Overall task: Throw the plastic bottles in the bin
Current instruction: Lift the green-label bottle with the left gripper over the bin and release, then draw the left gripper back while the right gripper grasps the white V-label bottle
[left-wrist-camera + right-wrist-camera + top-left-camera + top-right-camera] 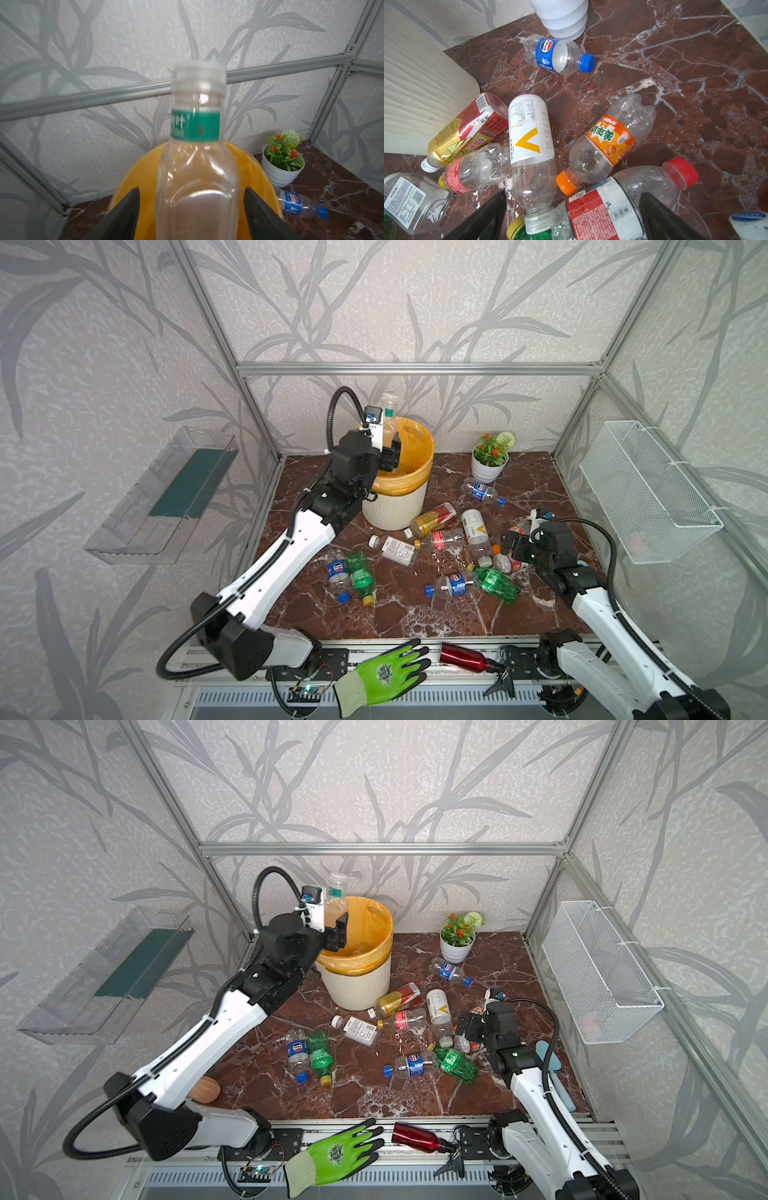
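Observation:
My left gripper (pixel 392 454) (pixel 191 195) is raised over the bin (pixel 395 510) (pixel 357 990), a cream ribbed basket with a yellow-orange liner. Its jaws stand open, with a gap on each side of a clear bottle (pixel 388 414) (pixel 197 166) that has a green neck band and stands upright and blurred between them. Several plastic bottles lie on the marble floor, among them a white-labelled one (pixel 473 526) (pixel 530 128), an orange-labelled one (pixel 610 139) and a green one (pixel 496 583). My right gripper (pixel 509 545) (pixel 573 194) hangs open just above a red-capped bottle (pixel 604 212).
A white flower pot (pixel 488 470) stands right of the bin with a blue-labelled bottle (pixel 482 491) beside it. A wire basket (pixel 648 493) hangs on the right wall, a clear shelf (pixel 166 497) on the left. A green glove (pixel 386 676) and a red metal bottle (pixel 463 657) lie on the front rail.

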Robot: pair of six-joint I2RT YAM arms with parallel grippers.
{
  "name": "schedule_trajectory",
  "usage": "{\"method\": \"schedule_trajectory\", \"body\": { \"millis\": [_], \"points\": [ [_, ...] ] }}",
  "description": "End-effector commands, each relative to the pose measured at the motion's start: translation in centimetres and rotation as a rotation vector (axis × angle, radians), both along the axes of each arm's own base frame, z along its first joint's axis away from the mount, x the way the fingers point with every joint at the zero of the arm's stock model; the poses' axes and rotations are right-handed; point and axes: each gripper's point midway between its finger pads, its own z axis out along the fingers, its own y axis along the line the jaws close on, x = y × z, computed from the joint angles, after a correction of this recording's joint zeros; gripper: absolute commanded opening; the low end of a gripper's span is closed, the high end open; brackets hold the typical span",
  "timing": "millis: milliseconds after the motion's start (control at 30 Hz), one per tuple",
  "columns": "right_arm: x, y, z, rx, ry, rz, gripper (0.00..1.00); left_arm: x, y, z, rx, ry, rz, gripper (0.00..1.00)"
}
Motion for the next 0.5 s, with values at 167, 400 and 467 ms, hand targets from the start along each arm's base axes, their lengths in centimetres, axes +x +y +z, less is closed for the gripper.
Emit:
{"method": "schedule_trajectory", "body": {
  "millis": [167,400,467],
  "points": [
    [0.7,-0.2,1.7,-0.007,-0.040,-0.006,0.99,-4.7,0.8,3.2,-0.044,0.006,-0.105,0.99],
    [0.7,-0.4,1.0,-0.008,0.002,-0.021,0.99,-8.1,3.6,2.6,-0.118,-0.070,-0.066,0.99],
    [0.7,-0.4,0.8,-0.004,0.020,-0.032,0.99,-8.8,4.0,1.6,-0.125,-0.050,-0.064,0.99]
  ]
}}
